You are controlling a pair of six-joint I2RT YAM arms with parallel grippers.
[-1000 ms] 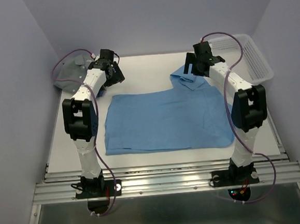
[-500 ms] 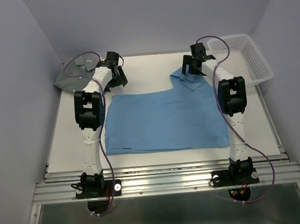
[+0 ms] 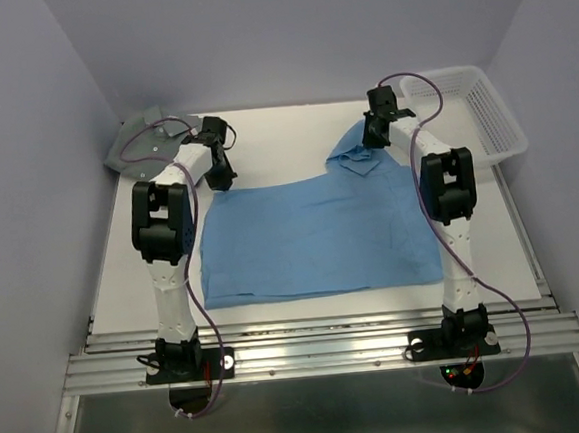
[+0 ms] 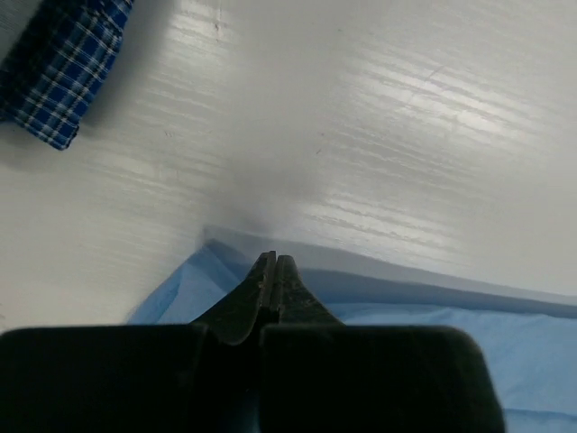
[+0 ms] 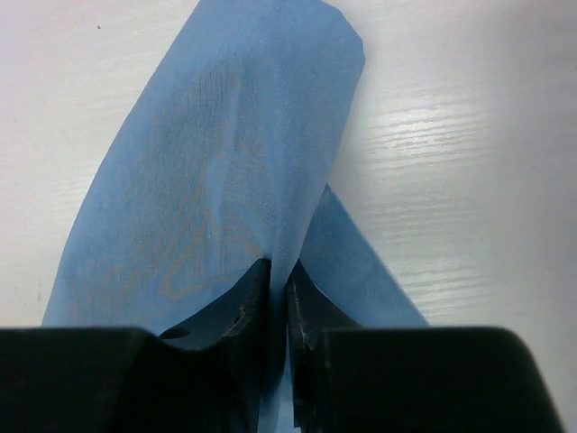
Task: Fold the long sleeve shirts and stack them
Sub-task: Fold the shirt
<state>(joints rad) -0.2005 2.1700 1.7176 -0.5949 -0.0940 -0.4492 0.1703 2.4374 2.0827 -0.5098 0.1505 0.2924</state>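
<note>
Lying across the middle of the table (image 3: 274,142): light blue shirt (image 3: 316,239). It is thin, smooth woven cloth, roughly rectangular as spread. Its near edge runs parallel to the table's near edge, and its far right part is drawn up into a peak toward the far edge.

Table: white, glossy, faintly wood-grained.

Right hand (image 5: 275,281): black, two tapered fingers, grasping the light blue shirt. A pleat of the cloth stands up between the tips, showing fine weave and soft wrinkles. A pointed flap of the same cloth lies on the table beside it.

Left hand (image 4: 273,269): black, clenched, tips pressed together over the shirt's far left corner. Whether any cloth is caught between them cannot be told.

Grey-green shirt (image 3: 148,142): matt cloth in a crumpled heap at the table's far left corner, apart from the blue one.

Dark blue checked cloth (image 4: 59,68): plaid with fine white lines and a folded edge, lying flat on the table. It shows in the left wrist view only.

Basket (image 3: 467,112): white plastic mesh, rectangular, at the table's far right corner.
</note>
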